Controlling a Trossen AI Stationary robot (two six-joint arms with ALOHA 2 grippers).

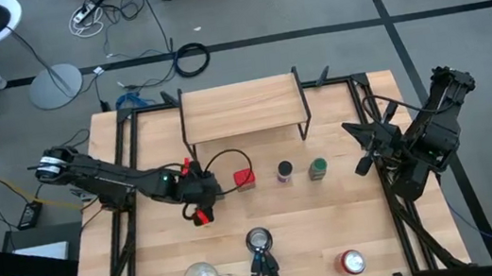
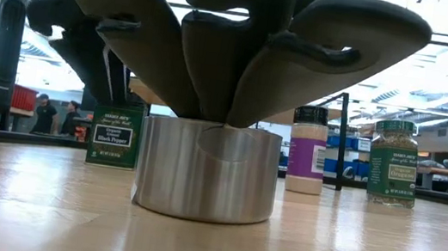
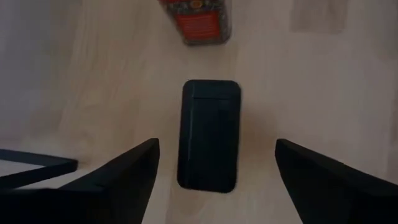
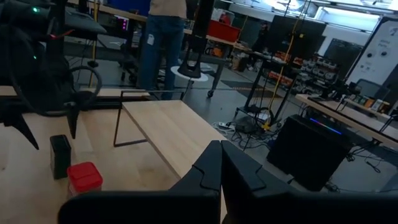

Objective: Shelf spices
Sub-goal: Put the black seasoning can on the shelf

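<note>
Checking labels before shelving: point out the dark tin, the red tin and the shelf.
dark tin [image 3: 209, 134], left wrist view, middle of its top face.
red tin [image 1: 246, 178], high view, its red lid.
shelf [image 1: 242, 106], high view, middle of the board.

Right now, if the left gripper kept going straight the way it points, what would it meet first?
Probably the dark olive square tin: it stands centred between the left gripper's open jaws, which have not yet touched it. The red square tin lies beyond.

Overhead lamps lit the room evenly, and the tabletop [image 1: 276, 220] carried only soft shadows. From table height the bright ceiling glared behind a dark, silhouetted stand. The left wrist's picture was dim and blurred.
</note>
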